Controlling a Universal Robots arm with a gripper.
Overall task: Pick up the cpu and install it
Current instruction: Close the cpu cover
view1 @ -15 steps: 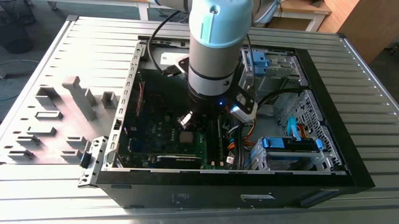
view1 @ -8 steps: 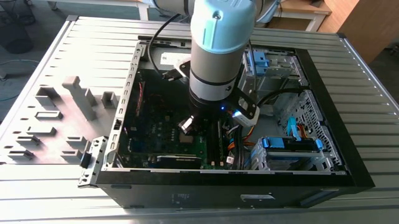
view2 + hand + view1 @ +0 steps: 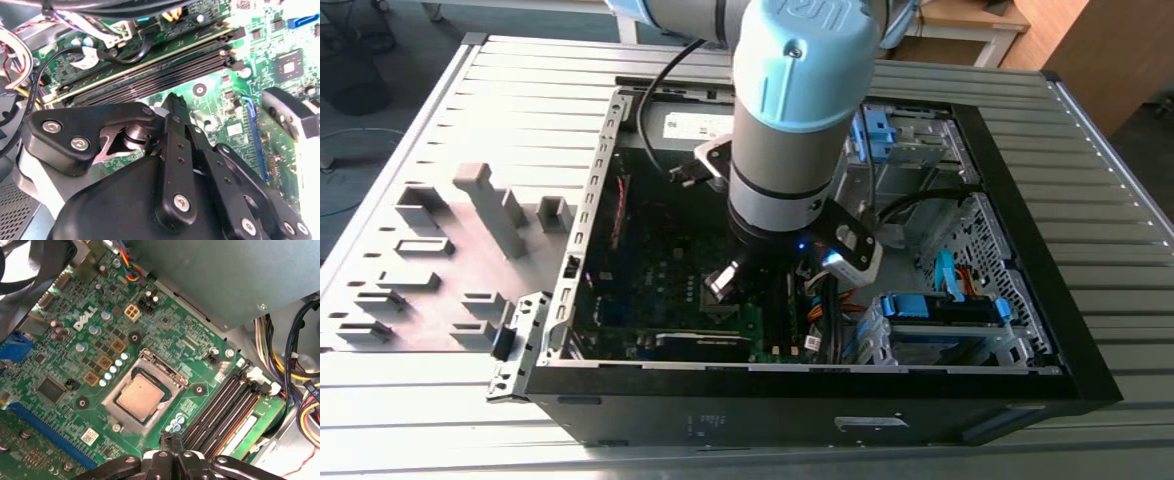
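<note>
The arm (image 3: 794, 130) reached straight down into the open PC case (image 3: 787, 400), which lay on its side on the slatted table (image 3: 427, 420), probably so that the motherboard (image 3: 195, 340) faced up and could be worked from above. The cpu (image 3: 141, 397) was not in the claw. It lay flat in its socket near the middle of the motherboard, dull metal top upward, with the socket's metal frame (image 3: 116, 415) around it; whether that frame was latched could not be told. Being square, the chip had no long axis, but its edges ran in line with the frame and roughly parallel to the black memory slots (image 3: 220, 407) beside the socket, which is how the socket would take it. In the first wrist view the gripper (image 3: 171, 440) hung just above the board at the socket's edge nearest the memory slots, its two fingertips drawn together with nothing between them. Judging from that, the chip had been set in place and the closed tips were held low beside it, near the frame.
</note>
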